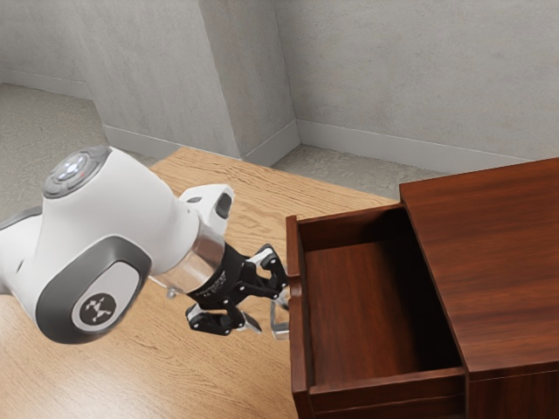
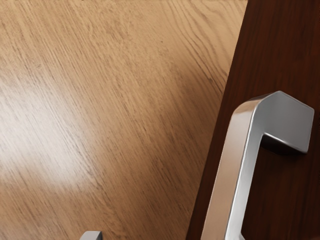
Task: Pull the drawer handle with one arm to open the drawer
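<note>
A dark wooden drawer [image 1: 301, 349] stands pulled well out of its cabinet [image 1: 498, 262], and its inside is bare. Its silver bar handle [image 1: 279, 319] sticks out from the drawer front toward the exterior view's left. My black gripper [image 1: 268, 304] sits right at that handle with its fingers spread wide, so it is open. In the wrist view the handle [image 2: 245, 170] runs close past my hand against the dark drawer front [image 2: 280, 65]. One silver fingertip [image 2: 91, 235] shows well apart from it.
The cabinet stands on a light wooden tabletop [image 1: 131, 375] that stretches to the exterior view's left and below my arm. Grey walls [image 1: 349, 61] rise behind, with a corner pillar at the back.
</note>
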Motion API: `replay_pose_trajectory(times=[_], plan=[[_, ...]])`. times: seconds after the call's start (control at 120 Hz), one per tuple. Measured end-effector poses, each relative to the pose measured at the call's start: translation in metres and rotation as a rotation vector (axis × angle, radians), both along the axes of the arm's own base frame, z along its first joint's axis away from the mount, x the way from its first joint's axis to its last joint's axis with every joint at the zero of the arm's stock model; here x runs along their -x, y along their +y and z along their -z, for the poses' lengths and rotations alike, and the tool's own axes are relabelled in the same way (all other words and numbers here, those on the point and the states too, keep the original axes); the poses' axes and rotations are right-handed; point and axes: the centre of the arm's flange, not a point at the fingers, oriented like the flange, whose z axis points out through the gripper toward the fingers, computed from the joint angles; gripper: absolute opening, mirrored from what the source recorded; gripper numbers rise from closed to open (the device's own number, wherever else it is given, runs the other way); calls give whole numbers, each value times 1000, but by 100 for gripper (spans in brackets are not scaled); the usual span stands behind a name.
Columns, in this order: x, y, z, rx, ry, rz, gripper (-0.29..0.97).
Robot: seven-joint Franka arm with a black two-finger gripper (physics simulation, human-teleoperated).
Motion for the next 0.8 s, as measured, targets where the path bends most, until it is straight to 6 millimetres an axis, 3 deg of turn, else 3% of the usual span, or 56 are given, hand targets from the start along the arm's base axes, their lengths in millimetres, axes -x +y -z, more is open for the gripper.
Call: replay_pose_trajectory(times=[0.8], plan=[[23, 15, -5, 8, -17, -14, 26]])
